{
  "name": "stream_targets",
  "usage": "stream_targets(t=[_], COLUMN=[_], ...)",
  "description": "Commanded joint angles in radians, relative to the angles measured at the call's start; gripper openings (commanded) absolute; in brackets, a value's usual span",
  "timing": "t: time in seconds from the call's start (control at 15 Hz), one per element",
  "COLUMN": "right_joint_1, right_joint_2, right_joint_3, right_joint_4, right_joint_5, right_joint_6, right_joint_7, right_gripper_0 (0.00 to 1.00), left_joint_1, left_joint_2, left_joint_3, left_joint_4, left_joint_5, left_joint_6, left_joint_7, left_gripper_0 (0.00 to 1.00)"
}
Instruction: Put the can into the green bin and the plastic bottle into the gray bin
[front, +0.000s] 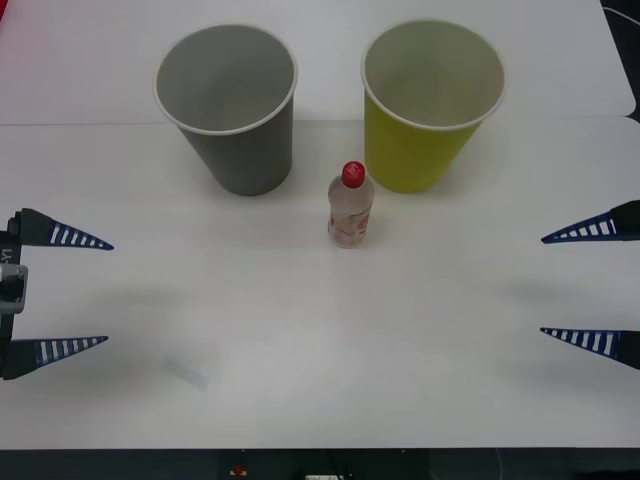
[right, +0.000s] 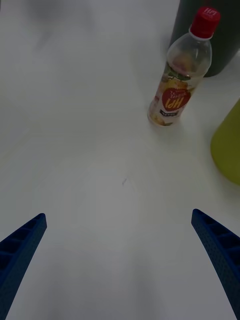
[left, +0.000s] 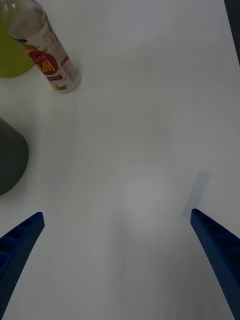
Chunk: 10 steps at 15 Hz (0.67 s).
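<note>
1. White table (front: 300, 330) across the whole front view, with a seam line running behind the two bins and a dark strip along the near edge.
2. At the far left of the front view, left gripper (front: 100, 292) hovering over the tabletop, fingers spread wide, gripping nothing.
3. Left of centre toward the back, the gray bin (front: 240, 135): upright, tapered, white rim, gray inside, with nothing visible inside.
4. Centre, just in front of the gap between the bins, the plastic bottle (front: 350, 208): upright, clear, red screw cap, pale label with orange-pink print, shorter than either bin, touching neither.
5. Right of centre toward the back, the green bin (front: 425, 120): upright, lime outside, pale inside, white rim, same size as its gray neighbour, standing near it but apart.
6. At the far right, right gripper (front: 545, 285) hovering level with the other, fingers parted wide, holding nothing.
7. From the left wrist view: bottle (left: 50, 55) seen close with label lettering legible as print, cap cut off; lime wall behind it, gray wall nearer; a faint gray smudge on the tabletop.
8. From the right wrist view: whole bottle (right: 182, 70) with red cap and printed label, dark gray wall behind the cap, a slice of lime wall (right: 227, 145) beside it.
</note>
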<state>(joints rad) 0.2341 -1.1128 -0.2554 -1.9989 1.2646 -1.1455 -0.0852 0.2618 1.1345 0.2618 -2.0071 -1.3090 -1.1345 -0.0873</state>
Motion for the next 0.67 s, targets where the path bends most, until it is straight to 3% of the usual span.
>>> stream_targets(t=[0.07, 0.2, 0.67], right_joint_1=[-0.027, -0.059, -0.081], right_joint_2=[0.022, 0.03, 0.028], right_joint_3=[0.031, 0.111, 0.37], right_joint_4=[0.011, 0.057, 0.098], right_joint_5=[-0.013, -0.076, -0.269], right_joint_6=[0.015, 0.059, 0.379], right_joint_7=[0.002, 0.021, 0.242], right_gripper_0=[1.0, 1.0, 1.0], left_joint_1=[0.0, 0.0, 0.0], left_joint_2=[0.0, 0.0, 0.0], left_joint_3=[0.0, 0.0, 0.0], left_joint_4=[0.0, 0.0, 0.0], left_joint_5=[0.0, 0.0, 0.0], left_joint_6=[0.0, 0.0, 0.0], left_joint_7=[0.0, 0.0, 0.0], left_gripper_0=[1.0, 1.0, 1.0])
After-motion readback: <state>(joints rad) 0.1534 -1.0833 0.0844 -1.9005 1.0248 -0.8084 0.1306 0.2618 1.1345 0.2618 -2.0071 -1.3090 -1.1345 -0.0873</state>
